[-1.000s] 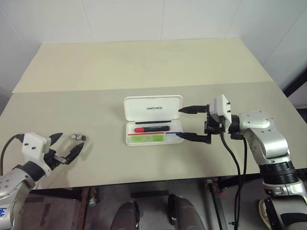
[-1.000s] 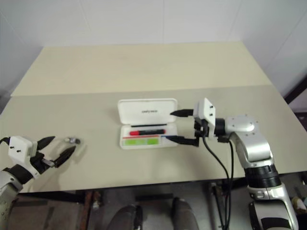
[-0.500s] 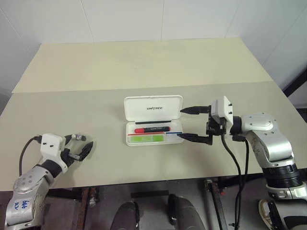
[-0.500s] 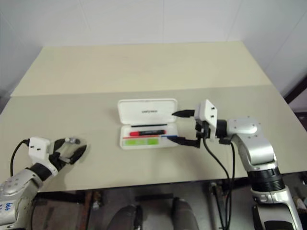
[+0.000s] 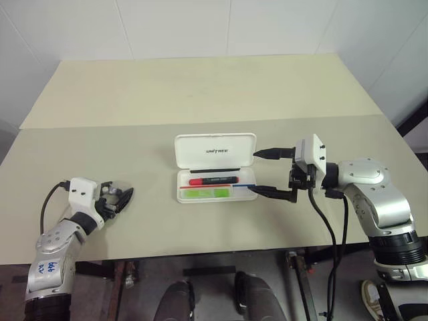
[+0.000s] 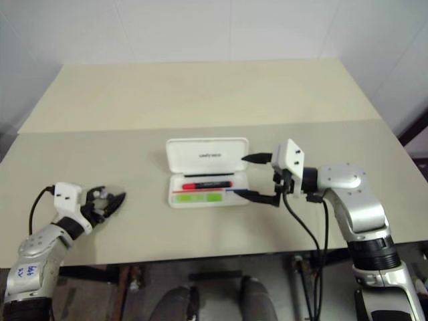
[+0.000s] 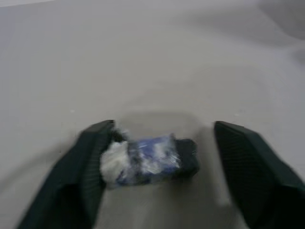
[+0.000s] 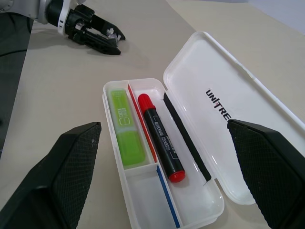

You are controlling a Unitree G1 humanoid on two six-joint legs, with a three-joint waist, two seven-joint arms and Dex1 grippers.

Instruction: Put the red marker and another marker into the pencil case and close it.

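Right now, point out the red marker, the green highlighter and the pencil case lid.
red marker (image 8: 161,135): right wrist view, mid-barrel.
green highlighter (image 8: 125,128): right wrist view, middle of body.
pencil case lid (image 8: 228,119): right wrist view, inner face by the lettering.

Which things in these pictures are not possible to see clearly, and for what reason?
- Small object between the left gripper fingers: blurred in the left wrist view, tiny in the head views; its identity and whether it is gripped are unclear.
- Right gripper fingertips: cut off by the right wrist view's edges.
- Lid lettering on the pencil case: partly covered by a finger in the right wrist view.
- Label text on the red marker and green highlighter: too small.
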